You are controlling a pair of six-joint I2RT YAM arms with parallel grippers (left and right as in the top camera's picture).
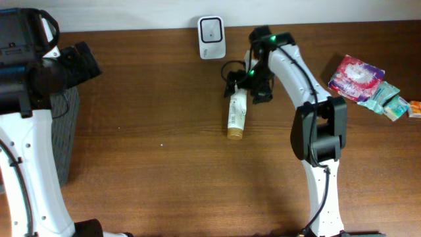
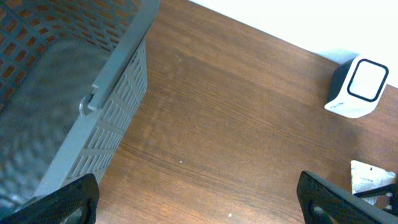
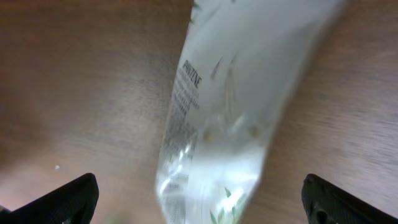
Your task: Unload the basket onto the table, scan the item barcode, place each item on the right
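Far to the left of the scanner [image 1: 212,37] stands a grey basket [image 1: 66,131]. It is probably the drop-off for items once they are scanned, since it sits under the left arm's reach. The left fingers [image 2: 68,202] hang over the basket's rim, on the side facing the scanner. They are spread wide with nothing between them. That looks like a waiting pose, ready to receive or bin something rather than work the scanner itself.

The scanner is a small white unit at the back edge of the counter [image 1: 151,171], its window facing out over the wood. An item has to be brought in front of that window.

Just in front of the scanner and slightly to its right lies the tube [image 1: 237,115], the item to be scanned. It rests flat on the counter, with its tan cap [image 1: 235,133] pointing away from the scanner. The right fingers [image 3: 62,199] hover directly over the end nearer the scanner. They are parted to either side of the tube and not gripping it. The wrist view shows printed text on the blurred tube, but I cannot make out a barcode. Lying like this, its code is probably not presented to the window.

Well to the right of the scanner sits a heap of packets [image 1: 358,76], likely further items awaiting their turn.
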